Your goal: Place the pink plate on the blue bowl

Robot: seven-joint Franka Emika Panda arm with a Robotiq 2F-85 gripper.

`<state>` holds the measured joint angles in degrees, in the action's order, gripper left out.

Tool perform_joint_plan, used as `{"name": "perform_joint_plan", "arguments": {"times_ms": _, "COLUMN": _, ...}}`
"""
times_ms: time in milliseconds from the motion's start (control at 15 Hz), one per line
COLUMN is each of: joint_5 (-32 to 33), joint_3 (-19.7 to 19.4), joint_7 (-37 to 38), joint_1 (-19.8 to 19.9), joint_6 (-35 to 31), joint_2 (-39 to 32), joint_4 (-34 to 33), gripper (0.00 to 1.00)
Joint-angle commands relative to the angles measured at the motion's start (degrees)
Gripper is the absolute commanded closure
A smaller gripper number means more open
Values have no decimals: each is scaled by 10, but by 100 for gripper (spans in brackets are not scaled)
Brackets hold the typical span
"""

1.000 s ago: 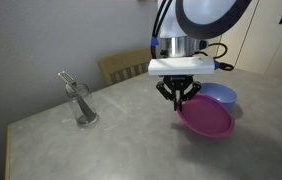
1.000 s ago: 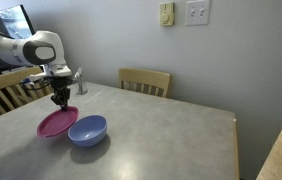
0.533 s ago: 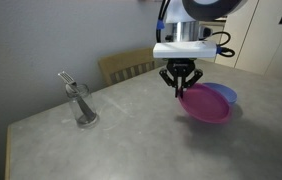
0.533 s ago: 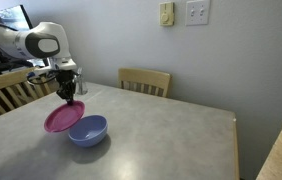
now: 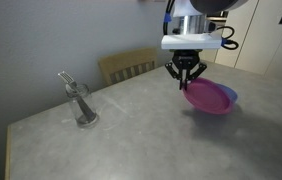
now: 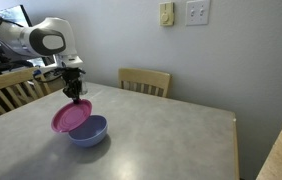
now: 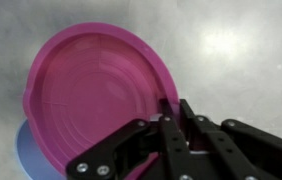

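My gripper [image 5: 189,84] is shut on the rim of the pink plate [image 5: 210,98] and holds it tilted in the air. The plate hangs over the blue bowl [image 5: 229,96], which stands on the table and shows only as an edge behind the plate. In the other exterior view the gripper [image 6: 75,97] holds the pink plate [image 6: 71,117] over the near left side of the blue bowl [image 6: 89,131]. In the wrist view the gripper [image 7: 171,108] pinches the plate [image 7: 91,95] at its rim, and a sliver of the bowl [image 7: 23,152] shows below it.
A clear glass with a utensil in it [image 5: 81,102] stands on the grey table [image 5: 131,140] to the side. A wooden chair [image 6: 144,81] stands at the table's far edge, and another chair [image 6: 6,92] is beside the arm.
The gripper has carried the pink plate up off the table and sideways, from beside the blue bowl to partly above it.
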<state>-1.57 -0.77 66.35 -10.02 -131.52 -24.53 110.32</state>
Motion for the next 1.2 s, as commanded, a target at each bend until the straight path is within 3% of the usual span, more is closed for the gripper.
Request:
{"name": "perform_joint_plan", "arguments": {"times_ms": 0, "joint_5": -14, "joint_3": 1, "joint_7": -32, "joint_1": 19, "joint_6": 6, "joint_2": 19, "joint_4": 19, "gripper": 97}}
{"name": "perform_joint_plan", "arguments": {"times_ms": 1133, "joint_5": -18, "joint_3": -23, "joint_7": -172, "joint_1": 74, "joint_6": 14, "joint_2": 16, "joint_4": 17, "gripper": 97}}
